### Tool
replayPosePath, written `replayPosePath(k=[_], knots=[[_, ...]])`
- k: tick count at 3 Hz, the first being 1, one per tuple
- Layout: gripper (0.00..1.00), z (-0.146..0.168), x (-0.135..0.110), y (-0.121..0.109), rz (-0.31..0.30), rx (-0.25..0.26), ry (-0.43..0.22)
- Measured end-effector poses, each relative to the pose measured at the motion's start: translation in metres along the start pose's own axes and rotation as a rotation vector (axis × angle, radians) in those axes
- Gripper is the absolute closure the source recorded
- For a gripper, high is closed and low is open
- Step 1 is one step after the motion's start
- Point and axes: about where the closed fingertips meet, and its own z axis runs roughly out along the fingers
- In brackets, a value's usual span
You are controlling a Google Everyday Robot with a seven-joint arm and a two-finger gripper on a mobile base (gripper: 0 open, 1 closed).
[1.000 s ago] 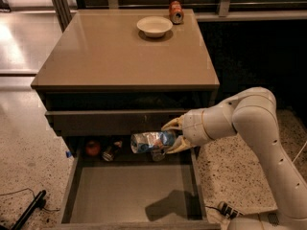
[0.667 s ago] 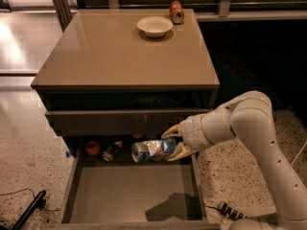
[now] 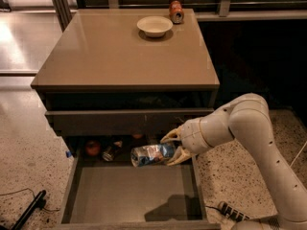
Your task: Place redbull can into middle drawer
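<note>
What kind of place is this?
Probably an indoor lab or office test area: speckled floor, a drawer cabinet with a bowl and orange-red can on top. The gripper holds the redbull can over the open middle drawer.

Upper centre, a cream bowl (image 3: 154, 26) stands on the desk (image 3: 120, 61), with an orange-red can (image 3: 176, 11) just up and right of it. Below the desk, left of centre, sits a red round thing (image 3: 92, 147). Lower left, a black rod (image 3: 29, 211) lies on the speckled floor (image 3: 24, 162).

One gripper (image 3: 167, 151) clasping one redbull can (image 3: 147, 155) above one middle drawer (image 3: 129, 195); far beyond it, one bowl (image 3: 154, 26), one orange can (image 3: 176, 11)
</note>
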Motion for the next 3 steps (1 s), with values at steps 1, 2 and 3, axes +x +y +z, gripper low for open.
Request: replayPosePath(k=[1,2,3], knots=[[1.00,0.018,0.008,0.006,0.004,-0.023,0.247],[1.00,0.038,0.015,0.012,0.012,-0.040,0.364],[1.00,0.038,0.015,0.011,0.014,-0.037,0.359]])
